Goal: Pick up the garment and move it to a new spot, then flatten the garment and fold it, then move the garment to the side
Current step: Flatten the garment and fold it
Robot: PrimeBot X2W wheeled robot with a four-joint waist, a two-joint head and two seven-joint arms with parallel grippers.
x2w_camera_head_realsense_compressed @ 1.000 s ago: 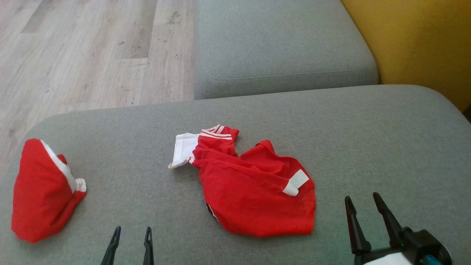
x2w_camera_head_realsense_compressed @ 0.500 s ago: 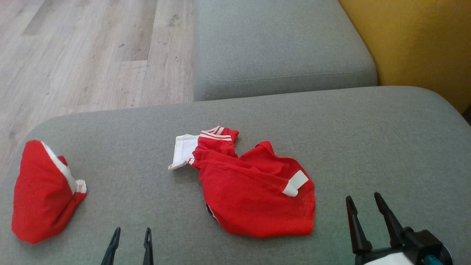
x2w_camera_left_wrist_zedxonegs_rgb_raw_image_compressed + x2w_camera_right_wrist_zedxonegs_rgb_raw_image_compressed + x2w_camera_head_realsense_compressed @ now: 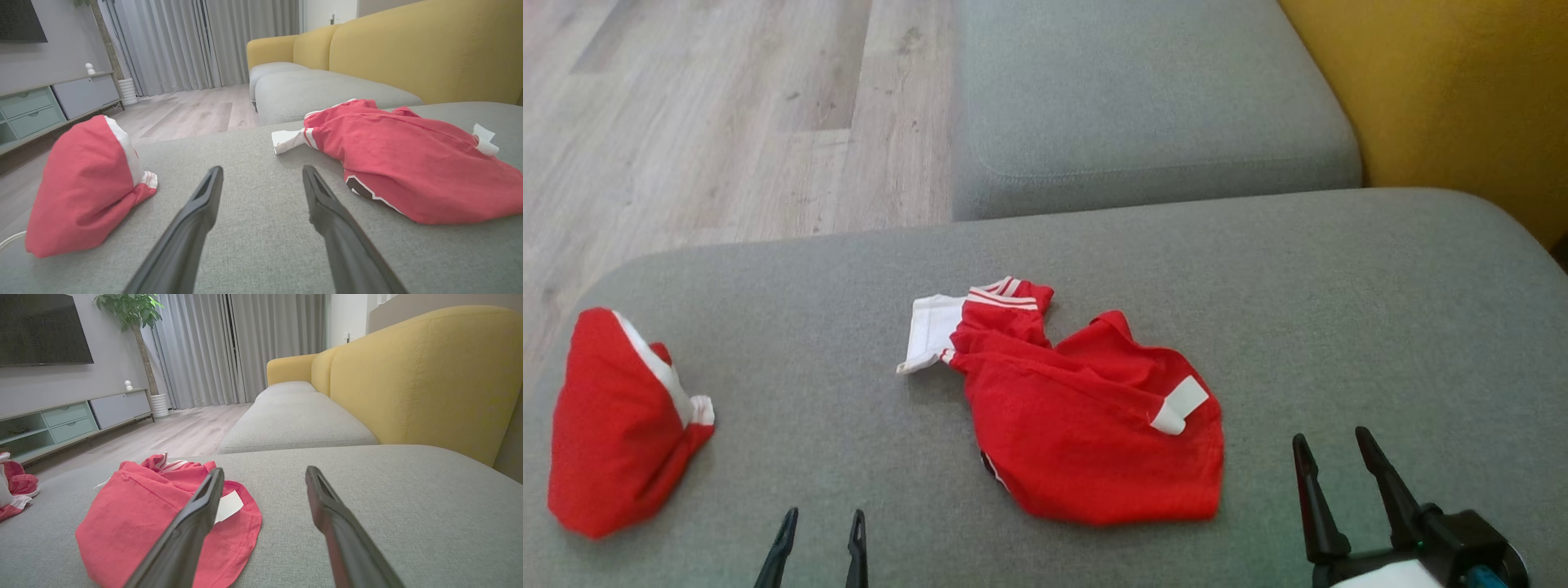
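Red crumpled fabric garment (image 3: 1094, 441) with white trim lies mid-cushion on the grey upholstered seat (image 3: 1339, 327), unmoved over the last second: pickup not begun. Far left sits a second red cloth bundle (image 3: 613, 425). The left gripper (image 3: 823, 514) and right gripper (image 3: 1330, 438) flank the garment, both spread, empty. Nothing blocks it.

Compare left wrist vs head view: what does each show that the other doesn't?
Left wrist, not head: curtains and a cabinet with drawers. Head, not left wrist: the right gripper, open, right of the crumpled red garment. Both: that garment, a second red bundle to its left, the grey cushion under them, the open left gripper, wood floor, yellow backrest.
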